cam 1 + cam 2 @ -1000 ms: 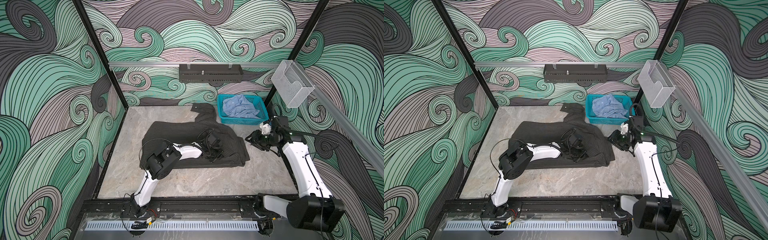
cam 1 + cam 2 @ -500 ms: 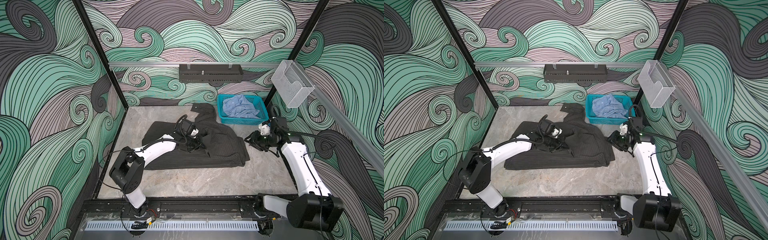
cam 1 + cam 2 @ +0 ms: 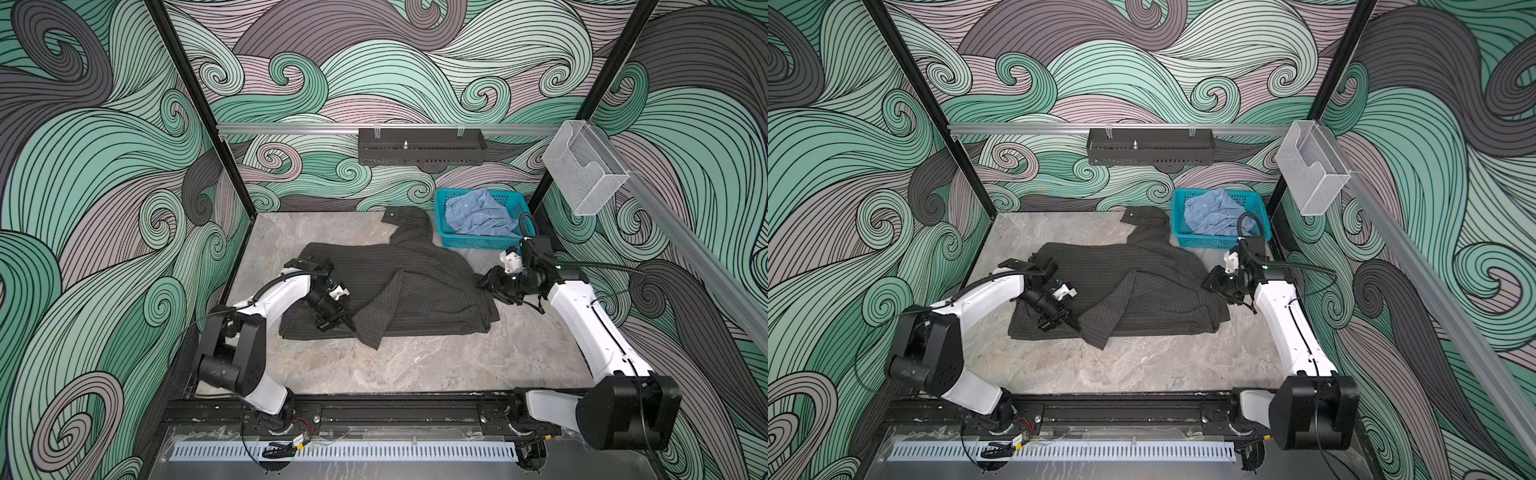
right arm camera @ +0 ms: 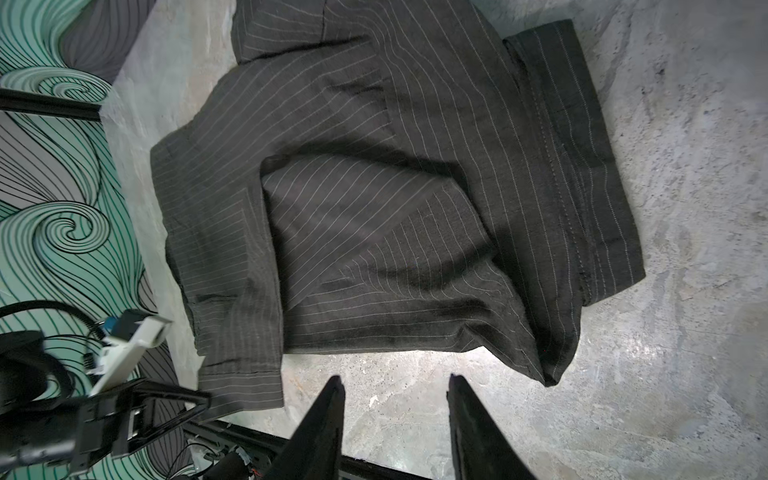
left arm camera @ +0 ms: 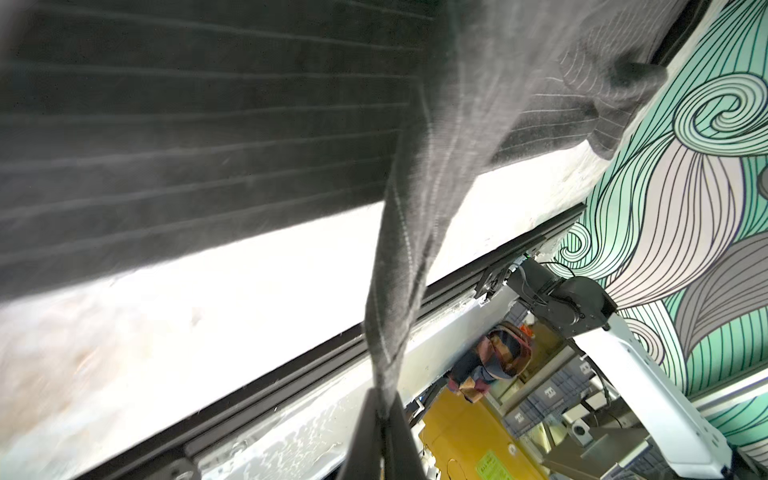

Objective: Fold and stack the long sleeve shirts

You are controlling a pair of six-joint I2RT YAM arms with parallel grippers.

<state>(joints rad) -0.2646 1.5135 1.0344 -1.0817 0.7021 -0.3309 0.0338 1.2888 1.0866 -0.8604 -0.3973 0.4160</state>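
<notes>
A dark charcoal pinstriped shirt lies partly folded on the marble table in both top views. One long flap of it runs diagonally toward the front left. My left gripper is shut on that flap's end. In the left wrist view the cloth stretches taut out of the shut gripper. My right gripper stands open just off the shirt's right edge with only bare table between its fingers. A light blue shirt lies crumpled in the basket.
The teal mesh basket stands at the back right, close behind the right wrist. A black rack hangs on the back wall. A silver wire-mesh bin sits on the right rail. The black front rail borders the table.
My left gripper has swung from the shirt's middle toward the front left, dragging the dark flap diagonally across the shirt. The right gripper has barely moved.
</notes>
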